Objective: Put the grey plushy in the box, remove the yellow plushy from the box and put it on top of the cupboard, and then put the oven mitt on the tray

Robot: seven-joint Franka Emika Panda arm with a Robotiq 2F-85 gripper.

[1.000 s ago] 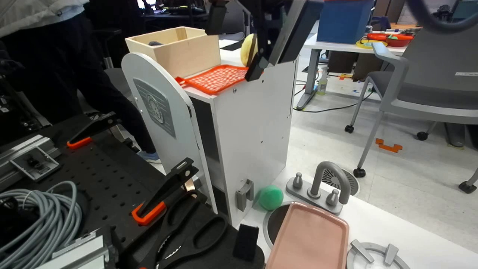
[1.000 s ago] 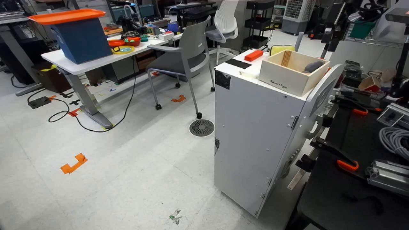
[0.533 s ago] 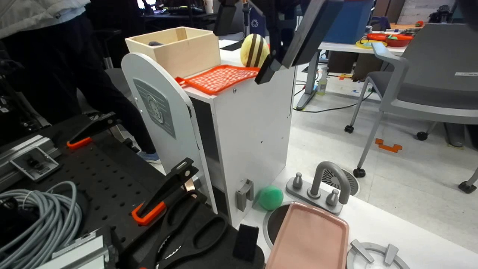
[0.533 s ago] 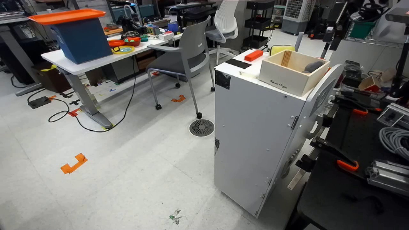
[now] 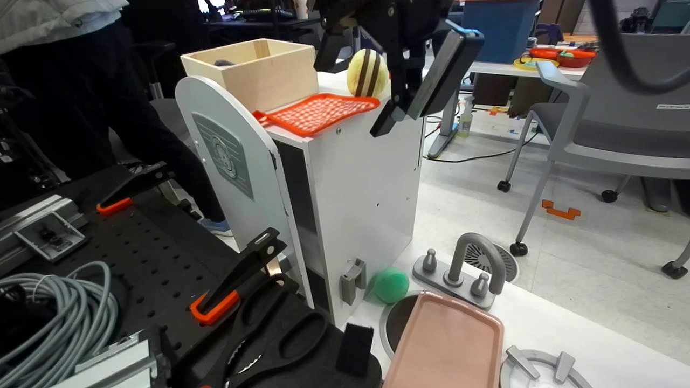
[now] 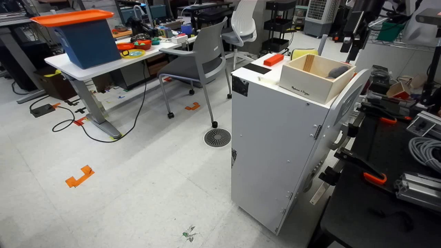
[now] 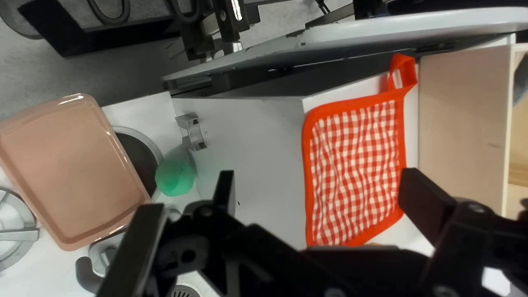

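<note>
Wrist view shows two fingers spread wide, one oven mitt, one tray, one box.

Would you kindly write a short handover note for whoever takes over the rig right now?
Gripper: jaws wide open, nothing held; in the wrist view the oven mitt shows between them.
Things: grey plushy in the wooden box on the cupboard; yellow striped plushy on the cupboard top, outside the box; oven mitt also up there, beside the box; pink tray partly over the sink below.
Done: both plushies are where they belong.
Left: grasp the oven mitt and lay it on the tray.
</note>
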